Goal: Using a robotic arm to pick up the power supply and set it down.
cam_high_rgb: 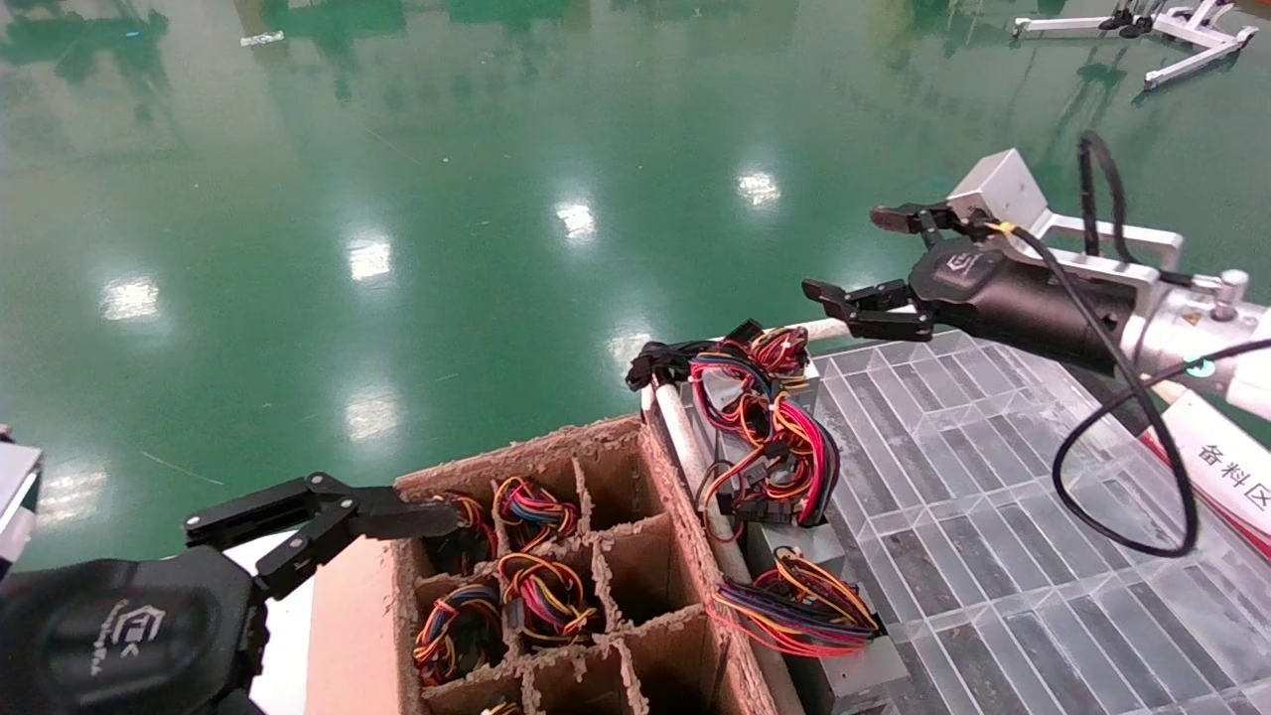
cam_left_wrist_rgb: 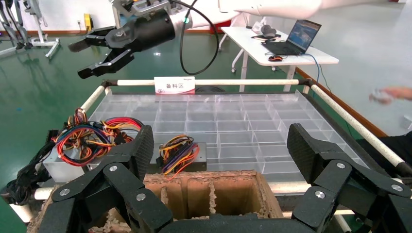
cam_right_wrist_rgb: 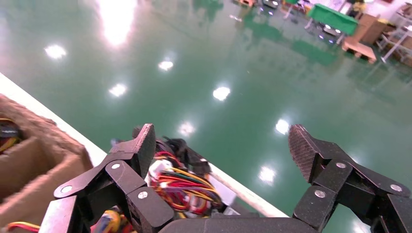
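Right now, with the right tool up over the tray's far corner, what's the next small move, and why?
Probably lower the right tool straight down toward the power supply. It hangs open and empty above that unit's red-yellow wire bundle at the tray corner, not touching it. The left tool sits open over the carton.

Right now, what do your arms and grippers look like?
My right arm is a white and silver tube with a grey metal block and a looping black cable. Its right gripper is black with a white logo. My left gripper is black too, with the same white logo.
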{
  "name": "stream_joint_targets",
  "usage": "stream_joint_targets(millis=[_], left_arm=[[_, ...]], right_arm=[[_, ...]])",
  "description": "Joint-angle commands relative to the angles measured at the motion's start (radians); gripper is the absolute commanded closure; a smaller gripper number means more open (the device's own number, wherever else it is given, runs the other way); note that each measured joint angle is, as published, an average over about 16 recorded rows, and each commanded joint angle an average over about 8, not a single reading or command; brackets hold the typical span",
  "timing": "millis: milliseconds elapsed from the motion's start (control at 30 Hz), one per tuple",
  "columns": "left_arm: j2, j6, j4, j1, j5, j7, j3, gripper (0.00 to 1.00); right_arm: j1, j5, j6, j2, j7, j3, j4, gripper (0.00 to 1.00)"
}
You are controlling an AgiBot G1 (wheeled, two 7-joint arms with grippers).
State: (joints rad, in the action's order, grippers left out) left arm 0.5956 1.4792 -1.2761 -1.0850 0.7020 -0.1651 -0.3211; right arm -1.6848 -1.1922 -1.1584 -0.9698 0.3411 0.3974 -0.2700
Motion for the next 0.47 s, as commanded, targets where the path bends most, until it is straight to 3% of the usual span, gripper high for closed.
stream_joint_targets(millis=[33,467], left_arm=[[0.0,0.0,0.0,0.0,0.0,0.0,0.0,0.0],[0.0,0.0,0.0,0.0,0.0,0.0,0.0,0.0]], right_arm=[[0.028,0.021,-0.015,0.016,-0.024,-0.005,-0.046,0.0],[0.188,0.142,-0.104,0.111,-0.163,-0.036,-0.313,0.0]])
